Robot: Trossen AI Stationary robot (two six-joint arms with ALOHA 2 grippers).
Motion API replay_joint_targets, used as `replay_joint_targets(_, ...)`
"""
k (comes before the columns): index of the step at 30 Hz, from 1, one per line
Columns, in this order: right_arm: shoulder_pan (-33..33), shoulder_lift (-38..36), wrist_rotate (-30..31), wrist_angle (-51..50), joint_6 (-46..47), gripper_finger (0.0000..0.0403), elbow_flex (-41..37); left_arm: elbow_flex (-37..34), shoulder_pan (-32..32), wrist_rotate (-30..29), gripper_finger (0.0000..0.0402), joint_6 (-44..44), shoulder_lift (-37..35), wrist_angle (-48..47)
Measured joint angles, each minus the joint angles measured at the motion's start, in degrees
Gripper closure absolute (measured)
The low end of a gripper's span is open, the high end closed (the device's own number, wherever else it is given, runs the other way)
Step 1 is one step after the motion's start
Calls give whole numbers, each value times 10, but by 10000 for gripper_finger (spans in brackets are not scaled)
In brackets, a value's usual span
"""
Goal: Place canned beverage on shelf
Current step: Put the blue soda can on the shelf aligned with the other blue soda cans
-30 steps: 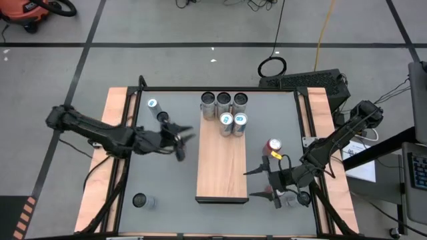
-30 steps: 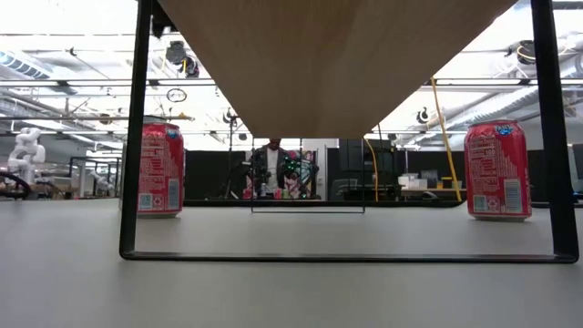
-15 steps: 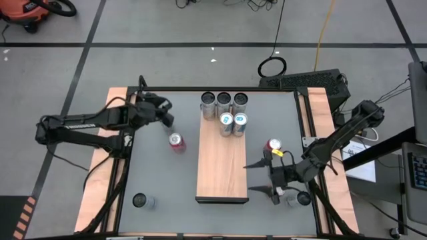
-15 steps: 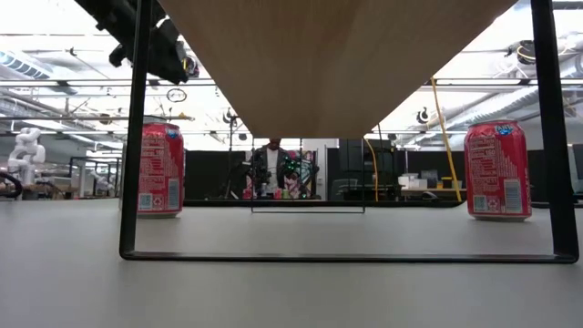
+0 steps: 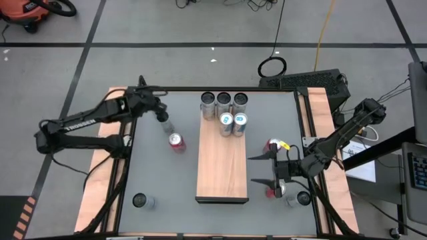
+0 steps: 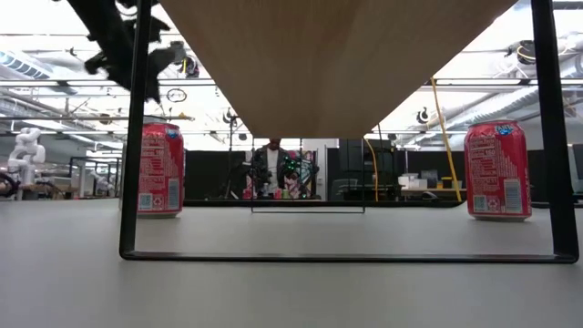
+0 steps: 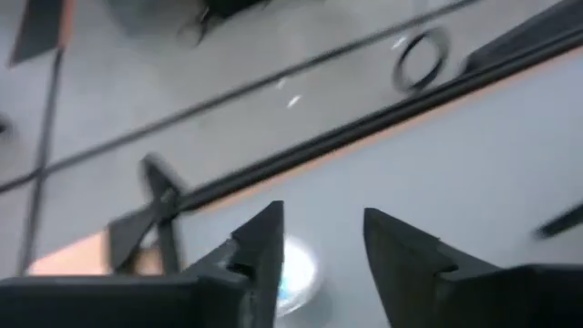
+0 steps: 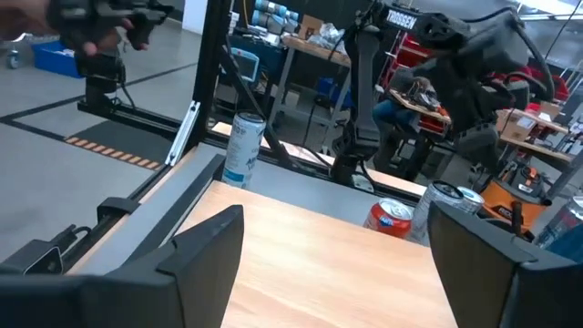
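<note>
The shelf is a wood-grain board on a dark frame in the table's middle, with several cans at its far end. A red can stands on the table left of the shelf, also in the low view. A tall white-and-blue can stands near the far-left corner. My left gripper hangs open above its top, touching nothing. Right of the shelf my right gripper is open and level, pointing over the board. Behind it stands another red can.
A silver can stands near the front-left corner. Another silver can stands at the front right, beside my right wrist. The near half of the shelf board is bare. The shelf's dark frame stands on the table.
My left gripper has swung from over the red can left of the shelf toward the table's far-left corner, turning as it went. It now hangs over the tall can. The red can stands where it was. My right gripper has drifted slightly toward the far edge.
</note>
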Motion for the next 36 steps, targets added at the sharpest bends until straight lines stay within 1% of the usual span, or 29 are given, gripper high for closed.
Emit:
replay_joint_targets(2,0,0,0,-5,7,115,0,0,37,6,214,0,7,-25)
replay_joint_targets(4,0,0,0,-9,13,115,0,-1,70,25,177,0,18,-44)
replay_joint_targets(7,0,0,0,-9,20,115,0,-1,105,57,119,4,37,-47)
replay_joint_targets(11,0,0,0,-9,26,115,0,-1,128,114,56,15,66,-38)
replay_joint_targets(14,0,0,0,-9,31,115,0,-1,136,124,26,21,90,-30)
replay_joint_targets(19,0,0,-2,-9,37,115,0,-1,156,122,18,19,128,-41)
replay_joint_targets(26,-1,0,-2,-10,40,115,0,1,173,123,18,20,156,-20)
replay_joint_targets(32,0,0,-2,-10,40,115,0,0,186,169,18,28,162,-17)
replay_joint_targets(36,-1,0,-2,-10,40,115,0,0,186,179,18,26,161,-20)
